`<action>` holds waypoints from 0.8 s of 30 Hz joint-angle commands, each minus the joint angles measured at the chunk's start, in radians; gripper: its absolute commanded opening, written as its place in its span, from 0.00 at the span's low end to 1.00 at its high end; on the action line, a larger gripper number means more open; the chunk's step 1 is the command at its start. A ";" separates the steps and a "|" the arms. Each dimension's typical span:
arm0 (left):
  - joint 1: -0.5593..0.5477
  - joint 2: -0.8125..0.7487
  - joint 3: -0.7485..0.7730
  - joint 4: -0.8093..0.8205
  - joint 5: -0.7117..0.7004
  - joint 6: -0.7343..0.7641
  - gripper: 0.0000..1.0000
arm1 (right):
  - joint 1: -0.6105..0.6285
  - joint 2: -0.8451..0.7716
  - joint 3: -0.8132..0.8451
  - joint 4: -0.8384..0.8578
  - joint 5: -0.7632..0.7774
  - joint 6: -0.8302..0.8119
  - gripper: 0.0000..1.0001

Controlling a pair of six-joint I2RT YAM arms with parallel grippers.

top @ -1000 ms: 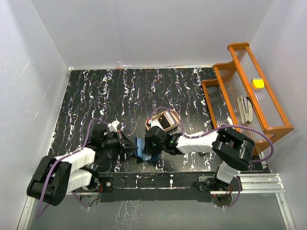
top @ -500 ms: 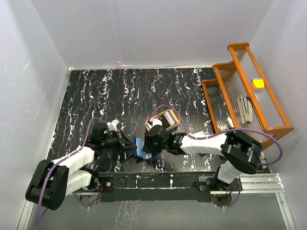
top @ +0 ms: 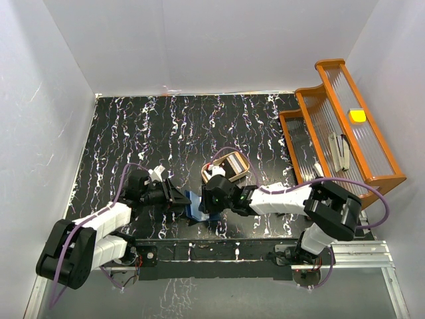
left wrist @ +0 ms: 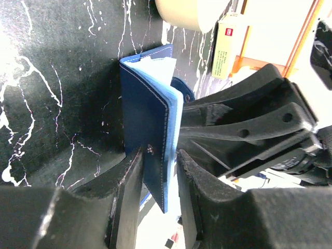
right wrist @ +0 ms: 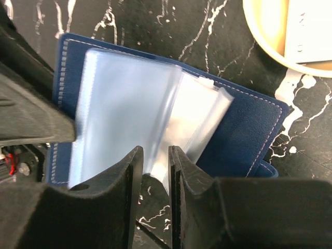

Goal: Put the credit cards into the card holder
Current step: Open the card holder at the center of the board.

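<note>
The navy card holder (top: 192, 203) stands on edge near the front of the table, its cover (left wrist: 148, 109) between the fingers of my left gripper (left wrist: 160, 155). The left finger touches the cover and a gap shows at the right finger, so the gripper is open. My right gripper (right wrist: 154, 153) faces the spread holder (right wrist: 249, 129), its jaws a narrow gap apart at the edge of the clear sleeves (right wrist: 124, 104). A pale sheet (right wrist: 199, 111) sits in one sleeve. Several credit cards lie in the tan tray (top: 229, 166) just behind.
An orange stepped rack (top: 339, 126) stands at the right edge with a yellow object (top: 357, 115) and pale items in it. A cream box with a red label (left wrist: 228, 46) stands by the tray. White walls close in the table.
My left gripper's jaws have eased apart around the holder's cover. The right gripper has risen slightly.
</note>
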 commanded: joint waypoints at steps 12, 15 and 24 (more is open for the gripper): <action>-0.001 0.017 0.008 0.006 0.009 0.007 0.35 | 0.006 0.047 -0.012 0.071 0.006 -0.002 0.23; -0.001 0.018 0.017 0.003 0.011 0.010 0.40 | 0.005 0.051 -0.005 0.067 0.002 -0.006 0.23; -0.001 0.032 0.050 -0.049 -0.005 0.039 0.45 | 0.006 0.047 0.017 0.054 -0.013 -0.016 0.23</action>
